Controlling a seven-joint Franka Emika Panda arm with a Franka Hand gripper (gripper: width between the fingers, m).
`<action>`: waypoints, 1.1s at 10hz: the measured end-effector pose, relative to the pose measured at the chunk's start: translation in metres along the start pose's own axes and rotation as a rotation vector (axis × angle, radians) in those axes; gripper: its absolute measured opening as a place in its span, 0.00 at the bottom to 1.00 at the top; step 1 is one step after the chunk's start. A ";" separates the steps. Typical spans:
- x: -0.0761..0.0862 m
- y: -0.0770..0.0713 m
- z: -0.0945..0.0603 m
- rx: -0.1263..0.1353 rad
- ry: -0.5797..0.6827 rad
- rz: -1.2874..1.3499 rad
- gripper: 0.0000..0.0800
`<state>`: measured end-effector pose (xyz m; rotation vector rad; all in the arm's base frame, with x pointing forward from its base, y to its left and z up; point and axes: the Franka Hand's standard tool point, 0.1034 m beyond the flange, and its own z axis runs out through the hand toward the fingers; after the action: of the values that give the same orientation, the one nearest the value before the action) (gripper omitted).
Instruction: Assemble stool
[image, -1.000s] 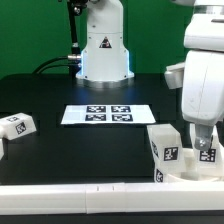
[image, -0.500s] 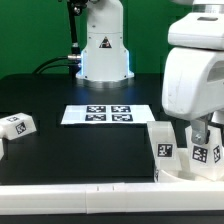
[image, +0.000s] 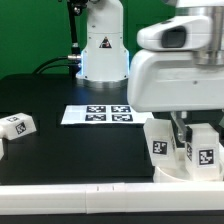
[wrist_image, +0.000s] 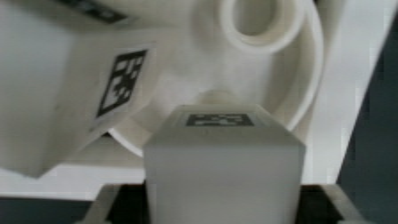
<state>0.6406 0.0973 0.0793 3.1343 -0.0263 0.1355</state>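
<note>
Green backdrop rises behind a black table (image: 60, 145), where the marker board (image: 108, 114) lies flat near the middle. My pincer (wrist_image: 222, 203) is clamped on a stool leg (wrist_image: 222, 150), with my dark fingers (wrist_image: 125, 205) pressed to either side of it. That leg stands upright over the round seat (wrist_image: 267, 85) at the exterior view's right, near the table's front edge; I cannot tell whether it sits fully in its socket. A second leg (image: 160, 143) stands just beside it on the same seat. A third leg (image: 13, 125) lies on the table well apart, at the exterior view's left. One open socket (wrist_image: 267, 30) shows in the seat.
</note>
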 end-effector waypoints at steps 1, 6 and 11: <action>0.000 -0.001 0.000 0.003 0.000 0.053 0.43; 0.001 -0.004 0.000 0.067 0.020 0.806 0.43; -0.002 -0.011 0.001 0.087 -0.018 1.208 0.43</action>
<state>0.6393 0.1080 0.0785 2.6759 -1.8755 0.0941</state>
